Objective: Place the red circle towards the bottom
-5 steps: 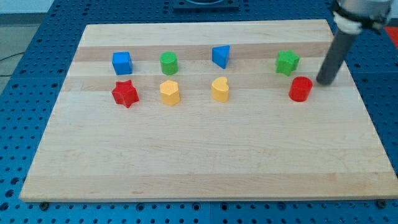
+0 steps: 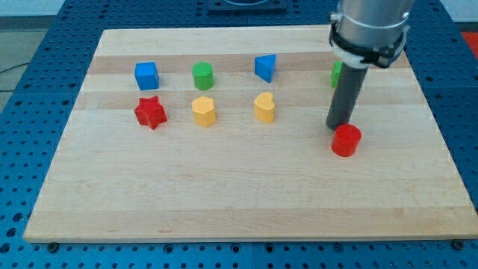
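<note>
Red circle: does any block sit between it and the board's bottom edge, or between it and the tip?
Nothing visible does. My tip sits right at the top-left edge of the red circle, and the wooden board below the circle holds no blocks.

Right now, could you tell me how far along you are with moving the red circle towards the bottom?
Started: the red circle already sits lower than the row of the red star and the two yellow blocks. In hand: my tip touches its upper-left edge, partly hiding the green star behind the rod. Left: bare board below; the circle is only mid-board.
</note>
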Robot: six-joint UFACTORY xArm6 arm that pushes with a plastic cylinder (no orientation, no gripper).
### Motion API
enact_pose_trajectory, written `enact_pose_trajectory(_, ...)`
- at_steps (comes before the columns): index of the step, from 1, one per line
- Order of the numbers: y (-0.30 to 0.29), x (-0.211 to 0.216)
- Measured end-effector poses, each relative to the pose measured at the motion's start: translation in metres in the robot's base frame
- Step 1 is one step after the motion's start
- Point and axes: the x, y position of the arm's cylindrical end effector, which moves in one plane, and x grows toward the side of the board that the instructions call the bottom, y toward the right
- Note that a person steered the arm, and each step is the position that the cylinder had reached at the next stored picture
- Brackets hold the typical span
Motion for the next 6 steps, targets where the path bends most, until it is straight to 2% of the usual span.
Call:
enact_pose_trajectory(1, 0.017, 0.029)
enact_pose_trajectory(3, 0.006, 0.042)
enact_pose_trajectory(4, 0.048, 0.063)
enact_pose_trajectory(5, 0.045, 0.050)
enact_pose_trajectory(6, 0.059, -0.057)
